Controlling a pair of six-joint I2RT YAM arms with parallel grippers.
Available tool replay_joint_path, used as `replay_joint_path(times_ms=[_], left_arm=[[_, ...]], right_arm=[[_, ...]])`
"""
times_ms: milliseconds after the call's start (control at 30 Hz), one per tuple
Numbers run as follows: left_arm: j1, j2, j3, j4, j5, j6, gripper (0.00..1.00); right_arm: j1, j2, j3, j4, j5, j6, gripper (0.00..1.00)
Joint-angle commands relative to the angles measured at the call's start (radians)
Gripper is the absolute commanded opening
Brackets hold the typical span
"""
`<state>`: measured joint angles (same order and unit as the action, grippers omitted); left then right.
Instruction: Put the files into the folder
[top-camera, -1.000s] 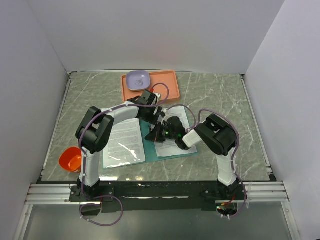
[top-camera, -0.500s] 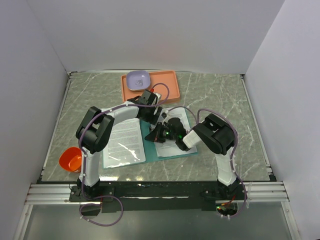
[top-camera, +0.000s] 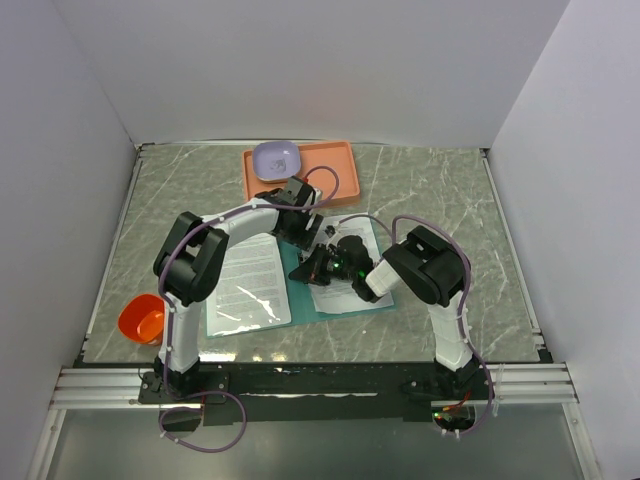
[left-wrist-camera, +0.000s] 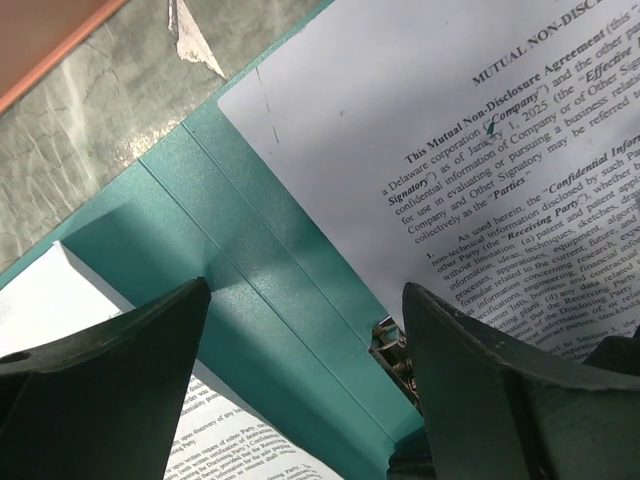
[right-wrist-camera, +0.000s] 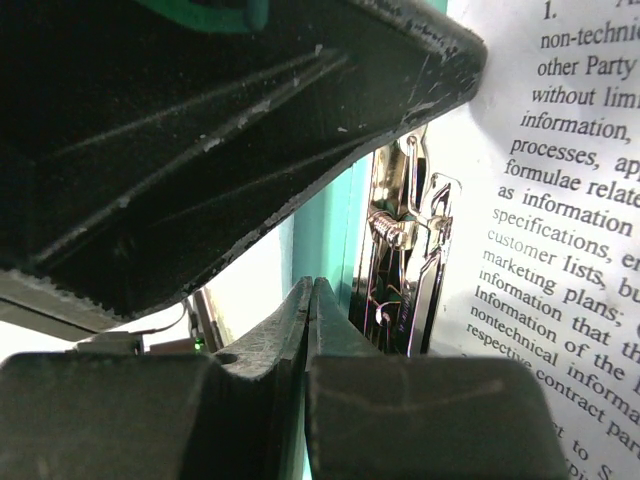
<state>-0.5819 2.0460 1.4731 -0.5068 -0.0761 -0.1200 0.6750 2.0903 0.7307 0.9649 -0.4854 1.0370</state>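
Folder (top-camera: 352, 309), open near table's (top-camera: 450, 210) front edge, files (top-camera: 250, 285) lying on both halves. Spine (left-wrist-camera: 232, 242), running front-to-back, is being straddled from above by left gripper (left-wrist-camera: 305, 293), spread wide; right gripper (right-wrist-camera: 310, 290), closed empty, beside clip (right-wrist-camera: 405, 270).

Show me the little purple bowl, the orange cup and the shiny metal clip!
Small lilac square bowl (top-camera: 267, 165): top view, its inner wall.
Round orange plastic cup (top-camera: 140, 319): top view, its inside.
Shiny metal clip (right-wrist-camera: 392, 233): right wrist view, its coiled spring.
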Motion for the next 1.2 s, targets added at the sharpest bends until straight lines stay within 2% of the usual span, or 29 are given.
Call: replay_joint_path(times_ms=[0,200,433,633,833,867,900,1000,1100,1167], left_arm=[[0.004,0.005,0.012,-0.067,0.002,0.01,0.84],[0.004,-0.013,0.058,-0.091,0.018,0.01,0.86],[0.004,-0.032,0.138,-0.131,0.047,0.006,0.89],[0.022,-0.067,0.196,-0.176,0.068,0.022,0.91],[0.111,-0.142,0.242,-0.245,0.116,0.057,0.94],[0.122,-0.155,0.24,-0.257,0.118,0.065,0.94],[0.134,-0.165,0.239,-0.263,0.125,0.071,0.94],[0.178,-0.217,0.21,-0.271,0.147,0.088,0.96],[0.223,-0.274,0.165,-0.271,0.167,0.106,0.96],[0.257,-0.316,0.124,-0.268,0.162,0.109,0.96]], right_arm=[[-0.005,0.114,-0.08,-0.302,0.085,-0.08,0.0],[-0.006,0.048,-0.071,-0.316,0.065,-0.144,0.0],[-0.005,-0.099,-0.039,-0.362,0.079,-0.25,0.21],[0.006,-0.236,0.05,-0.477,0.096,-0.336,0.31],[0.029,-0.34,0.188,-0.633,0.126,-0.393,0.44],[0.043,-0.351,0.2,-0.652,0.131,-0.4,0.46],[0.05,-0.361,0.214,-0.688,0.149,-0.423,0.52],[0.078,-0.4,0.26,-0.732,0.174,-0.456,0.59],[0.101,-0.435,0.292,-0.785,0.192,-0.483,0.62],[0.129,-0.481,0.309,-0.863,0.276,-0.526,0.63]])
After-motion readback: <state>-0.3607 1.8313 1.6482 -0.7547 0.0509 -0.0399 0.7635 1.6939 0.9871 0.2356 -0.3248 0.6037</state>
